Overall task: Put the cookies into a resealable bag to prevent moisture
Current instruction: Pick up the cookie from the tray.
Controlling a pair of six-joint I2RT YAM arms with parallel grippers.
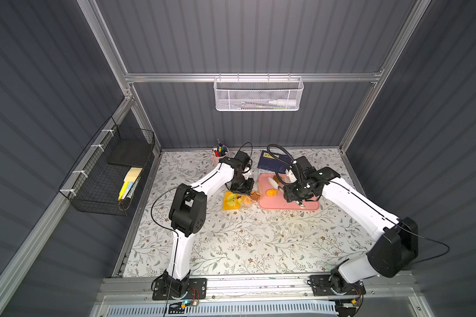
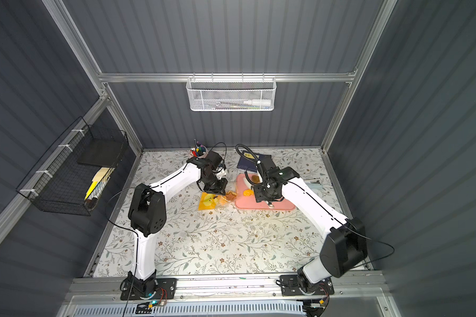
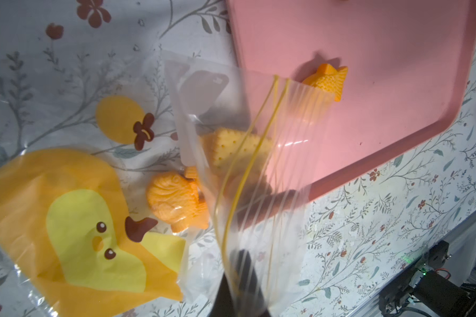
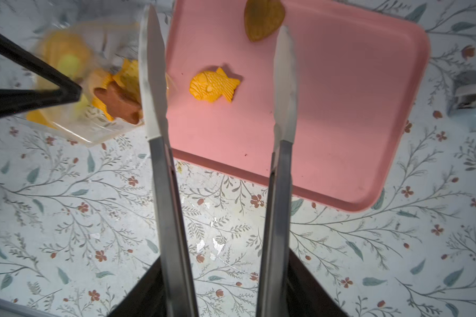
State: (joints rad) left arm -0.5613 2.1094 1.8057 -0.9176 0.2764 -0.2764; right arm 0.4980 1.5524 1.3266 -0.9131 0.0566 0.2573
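Fingers of left gripper (image 4: 74, 93) pinch bag (image 3: 66, 178) rim, mouth lifted beside tray (image 4: 341, 109) | cookies (image 3: 176, 200) partly inside, star cookie (image 4: 118, 103) at mouth, two on tray | right gripper (image 1: 296, 195) clamps tongs (image 4: 165, 219), tips spread, empty | risk: rim slips, mouth collapses, star cookie tips out; tongs snag film

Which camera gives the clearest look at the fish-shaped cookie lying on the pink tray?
The right wrist view: the fish cookie lies whole and unobstructed on the pink tray, scales and tail sharp. The left wrist view shows it partly behind the clear bag. In both top views it is only a small orange speck.
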